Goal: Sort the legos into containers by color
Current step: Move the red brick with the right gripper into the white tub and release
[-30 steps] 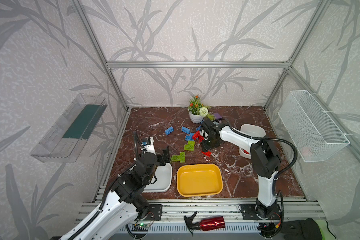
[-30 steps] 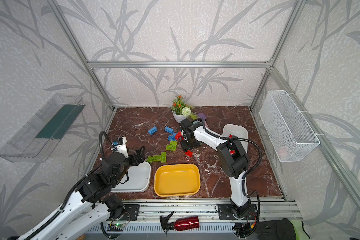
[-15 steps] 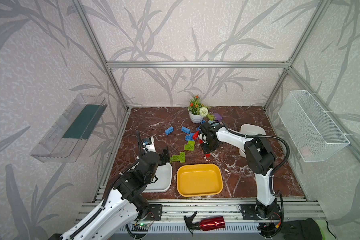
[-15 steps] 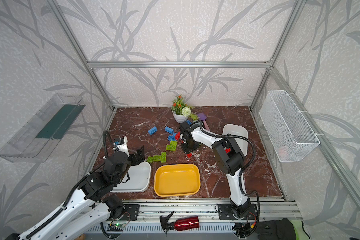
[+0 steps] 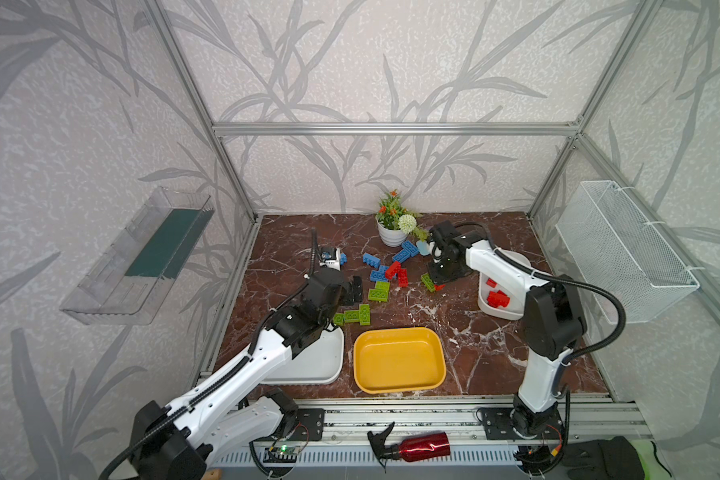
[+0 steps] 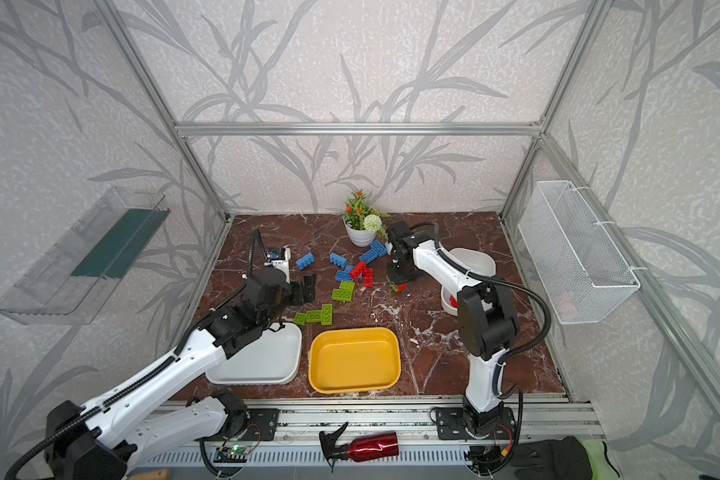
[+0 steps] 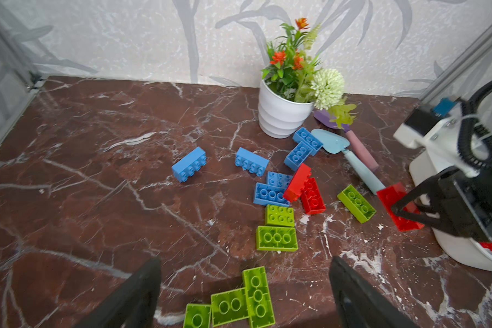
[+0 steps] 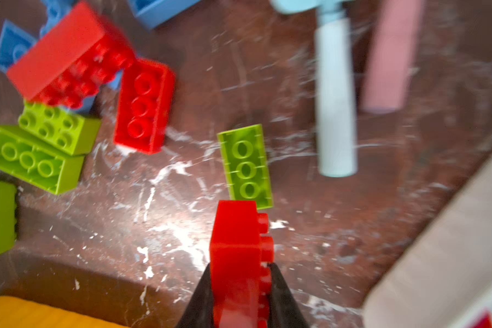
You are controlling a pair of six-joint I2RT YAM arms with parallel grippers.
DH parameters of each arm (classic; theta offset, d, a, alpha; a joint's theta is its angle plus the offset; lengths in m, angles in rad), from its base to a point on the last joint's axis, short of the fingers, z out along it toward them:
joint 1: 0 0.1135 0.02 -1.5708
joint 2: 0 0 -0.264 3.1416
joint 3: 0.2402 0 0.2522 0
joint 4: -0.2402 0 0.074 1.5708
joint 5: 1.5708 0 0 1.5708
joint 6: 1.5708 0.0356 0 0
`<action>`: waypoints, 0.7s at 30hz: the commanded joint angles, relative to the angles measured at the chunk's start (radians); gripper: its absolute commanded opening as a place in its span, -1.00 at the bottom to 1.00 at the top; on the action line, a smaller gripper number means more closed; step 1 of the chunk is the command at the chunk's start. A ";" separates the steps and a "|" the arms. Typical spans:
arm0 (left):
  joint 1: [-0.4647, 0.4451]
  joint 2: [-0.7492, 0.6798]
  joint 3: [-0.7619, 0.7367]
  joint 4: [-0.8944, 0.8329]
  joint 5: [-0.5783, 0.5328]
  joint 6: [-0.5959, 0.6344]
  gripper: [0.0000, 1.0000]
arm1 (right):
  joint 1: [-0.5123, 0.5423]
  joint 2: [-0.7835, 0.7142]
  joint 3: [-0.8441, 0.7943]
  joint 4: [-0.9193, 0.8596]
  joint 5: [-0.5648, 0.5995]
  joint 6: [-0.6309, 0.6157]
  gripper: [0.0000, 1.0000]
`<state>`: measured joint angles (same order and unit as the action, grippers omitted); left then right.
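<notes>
Red plastic fills the right gripper (image 8: 239, 272): its 2 black fingers (image 8: 202, 295) are pressed against the long sides of 1 red brick (image 8: 236, 241), which sticks out past the tips with its studs turned to one side. In a top view this gripper (image 5: 439, 283) sits beyond the yellow tub (image 5: 398, 361), toward the back wall and a little to its right. The brick clears the surface. A lime green brick (image 8: 246, 164) lies just beside the held one. The left gripper (image 7: 245, 295) hangs with its fingers (image 7: 137, 292) spread wide, holding nothing, above a cluster of 3 green bricks (image 5: 356, 314) that lies just behind the yellow tub's far left corner. Further behind the yellow tub lie 2 more green bricks (image 5: 379, 291), 2 loose red bricks (image 5: 396, 272) and 6 blue bricks (image 7: 252, 162). The near white tub (image 5: 321, 365) sits just left of the yellow tub. The far white tub (image 5: 504, 313), to the yellow tub's right and further back, holds sorted red bricks (image 5: 497, 298). Everything rests on a red-brown marbled table (image 5: 292, 232) inside an aluminium frame (image 5: 391, 129), with grey leaf-patterned walls around it. Compared with 1 second earlier, the right fingers have come together on the red brick, and the left gripper has moved away from the front rail toward the loose bricks behind the yellow tub.
</notes>
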<state>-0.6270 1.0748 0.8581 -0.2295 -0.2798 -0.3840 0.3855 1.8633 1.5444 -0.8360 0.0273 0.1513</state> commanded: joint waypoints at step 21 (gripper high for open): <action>0.004 0.299 0.282 0.024 0.190 0.073 0.81 | -0.329 -0.054 -0.040 -0.001 0.100 0.116 0.27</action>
<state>-0.6270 1.3823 1.1130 -0.2028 -0.0776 -0.3317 0.0460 1.8324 1.4822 -0.8284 0.1631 0.2684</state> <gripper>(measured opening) 0.907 0.636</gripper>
